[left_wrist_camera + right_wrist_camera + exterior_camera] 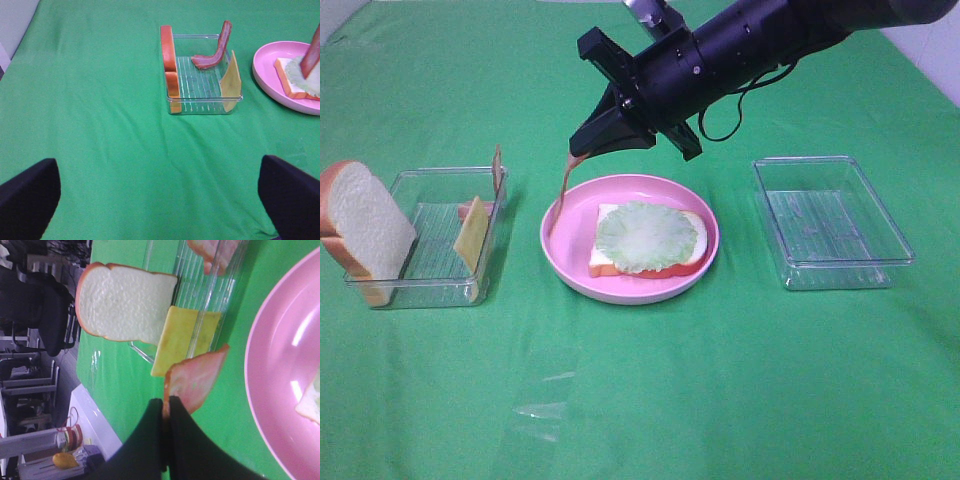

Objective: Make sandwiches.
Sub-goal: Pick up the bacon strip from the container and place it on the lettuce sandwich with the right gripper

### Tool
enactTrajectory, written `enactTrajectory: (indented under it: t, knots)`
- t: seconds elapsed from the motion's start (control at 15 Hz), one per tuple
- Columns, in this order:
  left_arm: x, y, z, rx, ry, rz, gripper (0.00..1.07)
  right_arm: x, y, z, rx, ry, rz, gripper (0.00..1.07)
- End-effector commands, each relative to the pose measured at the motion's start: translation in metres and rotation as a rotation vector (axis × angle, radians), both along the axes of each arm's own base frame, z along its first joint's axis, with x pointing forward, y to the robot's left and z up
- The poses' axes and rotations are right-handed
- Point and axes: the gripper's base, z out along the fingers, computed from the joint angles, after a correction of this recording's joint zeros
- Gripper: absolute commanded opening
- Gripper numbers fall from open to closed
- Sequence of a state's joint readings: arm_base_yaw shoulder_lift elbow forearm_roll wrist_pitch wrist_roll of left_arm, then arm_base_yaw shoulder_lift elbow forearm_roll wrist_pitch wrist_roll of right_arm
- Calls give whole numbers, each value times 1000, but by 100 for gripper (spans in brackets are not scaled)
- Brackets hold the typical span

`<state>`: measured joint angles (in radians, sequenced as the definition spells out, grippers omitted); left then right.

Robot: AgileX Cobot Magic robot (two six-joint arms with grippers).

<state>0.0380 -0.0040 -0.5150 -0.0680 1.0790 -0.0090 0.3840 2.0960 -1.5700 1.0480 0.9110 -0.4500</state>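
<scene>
Pale green lettuce, pink plate

The tablecloth is matt green fabric, faintly creased. The pink plate shines like glossy plastic. The left box and right box are clear plastic (ribbed floors, glinting rims). The bread slice looks spongy and porous, the bacon strip smooth and rubbery.

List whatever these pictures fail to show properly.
- Left claw: missing from the high view. The left wrist view shows only two dark fingertips, cut off by the frame edge.
- Plate: right wrist view, largely cut off by the frame edge.
- Held bacon strip: right wrist view, gripped end hidden between the right claw's fingers.
- Boxed bacon strip: high view, partly behind the cheese.
</scene>
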Motion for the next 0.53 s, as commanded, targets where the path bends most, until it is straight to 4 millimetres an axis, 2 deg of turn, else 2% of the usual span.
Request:
enactTrajectory:
  t: [0.07, 0.27, 0.47, 0.53]
  knots:
    - [-2, 0, 0, 2, -22, -2, 102, 6, 2, -10, 38, -25, -16, 0]
    - [-2, 0, 0, 2, -22, -2, 102, 13, -9, -36, -76, -44, 7, 0]
    - [-2, 0, 0, 1, -22, -1, 102, 18, -26, -39, -128, -43, -1, 0]
    - [-2, 0, 0, 1, -22, -2, 102, 22, -37, -40, -156, -52, -8, 0]
